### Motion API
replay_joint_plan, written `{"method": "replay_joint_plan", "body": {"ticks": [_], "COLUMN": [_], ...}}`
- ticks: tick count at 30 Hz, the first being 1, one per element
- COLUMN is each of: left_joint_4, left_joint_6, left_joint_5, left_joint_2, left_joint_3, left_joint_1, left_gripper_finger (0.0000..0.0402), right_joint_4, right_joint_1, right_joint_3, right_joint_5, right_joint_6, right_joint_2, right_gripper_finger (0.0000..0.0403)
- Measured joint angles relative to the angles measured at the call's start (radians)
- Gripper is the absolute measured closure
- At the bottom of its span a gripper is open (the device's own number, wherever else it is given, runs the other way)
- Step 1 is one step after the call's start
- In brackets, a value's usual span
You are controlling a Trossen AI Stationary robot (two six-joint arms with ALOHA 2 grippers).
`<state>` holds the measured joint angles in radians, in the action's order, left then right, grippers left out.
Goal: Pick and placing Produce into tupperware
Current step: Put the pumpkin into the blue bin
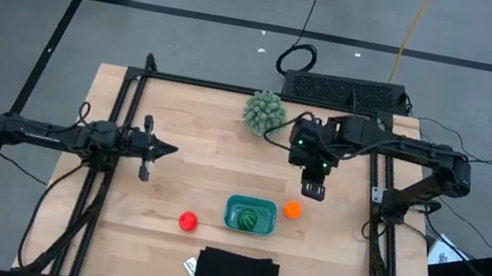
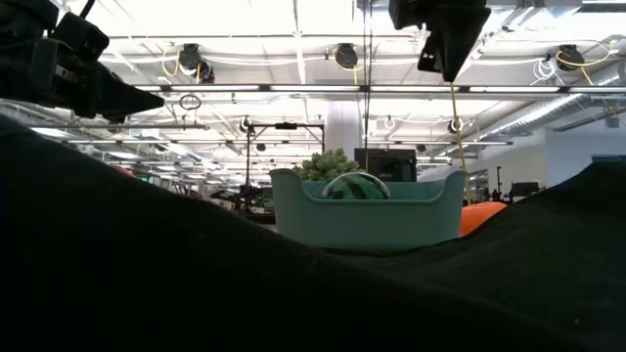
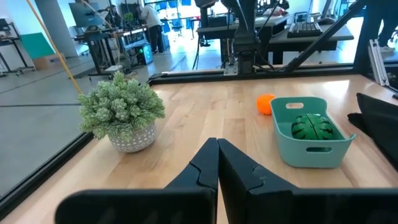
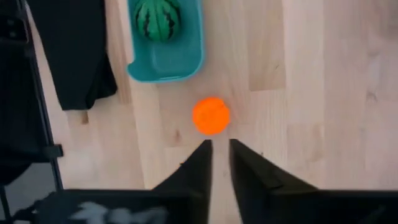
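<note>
Right gripper [image 4: 217,146], fingers nearly closed and holding nothing, hovers above the orange ball [image 4: 211,116] lying just right of the tupperware [image 1: 250,214]; ball looks light, smooth, roll-prone, so grasp across its widest middle.

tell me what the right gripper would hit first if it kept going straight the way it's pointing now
Most likely the orange ball. The right gripper points down at the table, fingers slightly apart, and the ball sits just ahead of the fingertips, beside the teal container. How high the gripper hangs above it is unclear.
</note>
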<state>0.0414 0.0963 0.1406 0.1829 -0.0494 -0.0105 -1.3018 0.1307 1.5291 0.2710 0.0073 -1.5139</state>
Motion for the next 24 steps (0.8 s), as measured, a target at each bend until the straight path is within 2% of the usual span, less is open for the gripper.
{"method": "replay_joint_plan", "body": {"ticks": [4, 10, 13, 17, 24], "left_joint_4": [-0.007, -0.014, -0.017, -0.017, -0.020], "left_joint_6": [0.000, -0.005, -0.006, -0.008, -0.016], "left_joint_5": [0.000, 0.000, 0.000, 0.000, 0.000], "left_joint_2": [0.000, 0.000, 0.000, 0.000, 0.000], "left_joint_3": [0.000, 0.000, 0.000, 0.000, 0.000], "left_joint_1": [0.000, 0.000, 0.000, 0.000, 0.000], "left_gripper_finger": [0.0396, 0.0396, 0.0396, 0.0396, 0.0396], "right_joint_4": [0.000, 0.026, 0.050, 0.056, 0.123], "right_joint_1": [-0.026, -0.060, -0.062, -0.067, -0.136], "right_joint_3": [0.000, 0.000, 0.000, 0.000, -0.011], "right_joint_5": [-0.011, -0.090, -0.113, -0.118, -0.115], "right_joint_6": [-0.022, -0.025, 0.004, 0.033, -0.004], "right_joint_2": [0.000, 0.000, 0.000, -0.008, -0.057], "right_gripper_finger": [0.0282, 0.0156, 0.0111, 0.0083, 0.0080]}}
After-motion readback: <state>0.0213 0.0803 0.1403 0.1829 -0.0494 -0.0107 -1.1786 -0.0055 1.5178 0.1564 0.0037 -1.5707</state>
